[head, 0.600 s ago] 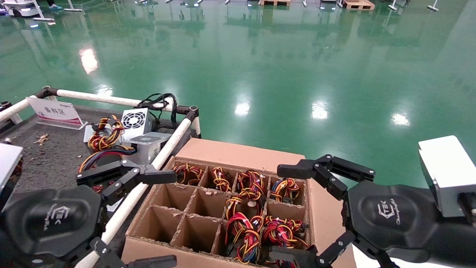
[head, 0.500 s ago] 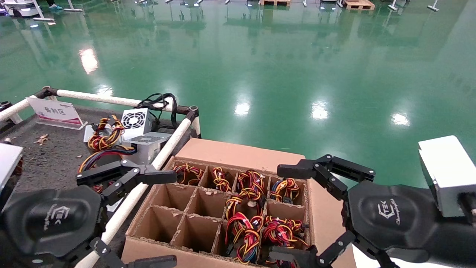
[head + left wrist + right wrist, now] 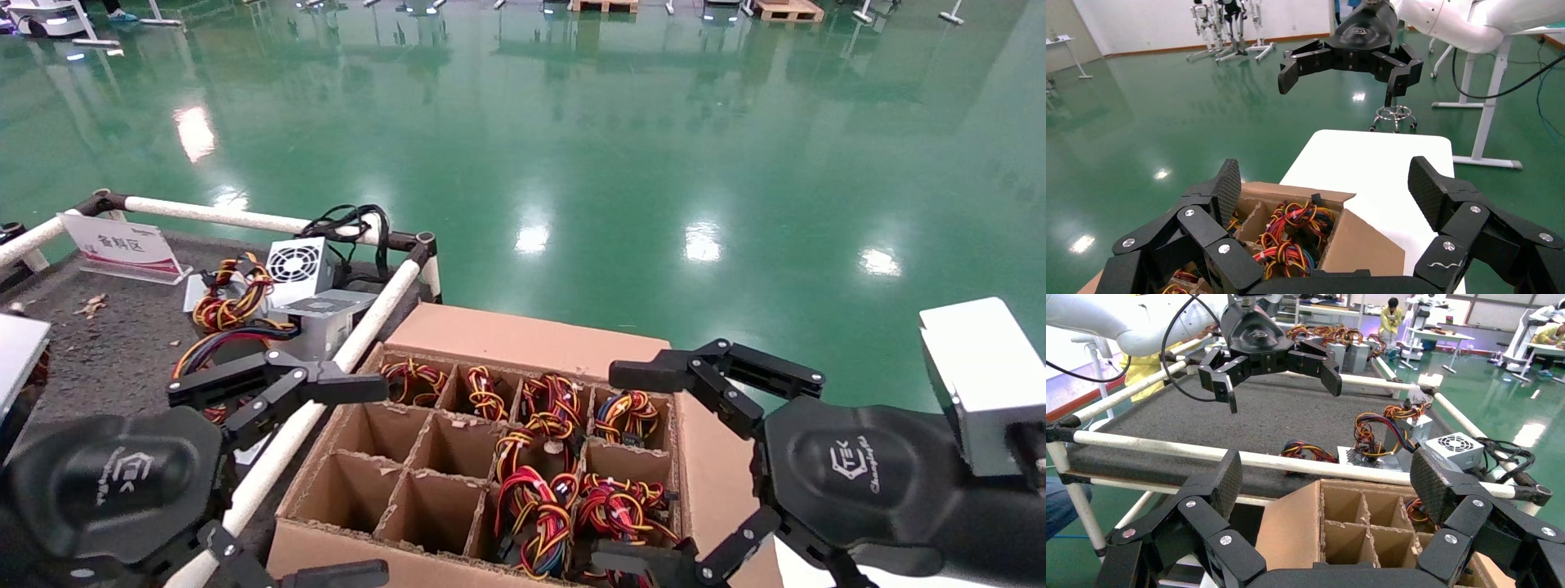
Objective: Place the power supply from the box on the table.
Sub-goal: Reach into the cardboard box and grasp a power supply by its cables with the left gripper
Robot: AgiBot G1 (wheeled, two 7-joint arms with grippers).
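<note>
The brown box (image 3: 523,339) with its divider grid sits against the table's (image 3: 122,351) white rail. Red-yellow wire bundles of power supplies (image 3: 535,502) fill its right-hand cells and hide the metal bodies; the left-hand cells, except in the back row, hold nothing. My left gripper (image 3: 380,480) hovers open above the box's left side and the rail. My right gripper (image 3: 609,467) hovers open over the box's right side. Neither holds anything. The left wrist view looks past open fingers (image 3: 1229,187) at the wires (image 3: 1281,239). The right wrist view shows hollow cells (image 3: 1352,523) under the right gripper (image 3: 1327,478).
On the table lie a grey unit with a honeycomb vent (image 3: 327,314) and trailing wires, a unit with a white ring grille (image 3: 298,261), and a sign card (image 3: 122,243). A smooth white tabletop (image 3: 1376,165) lies beyond the box. Green floor surrounds everything.
</note>
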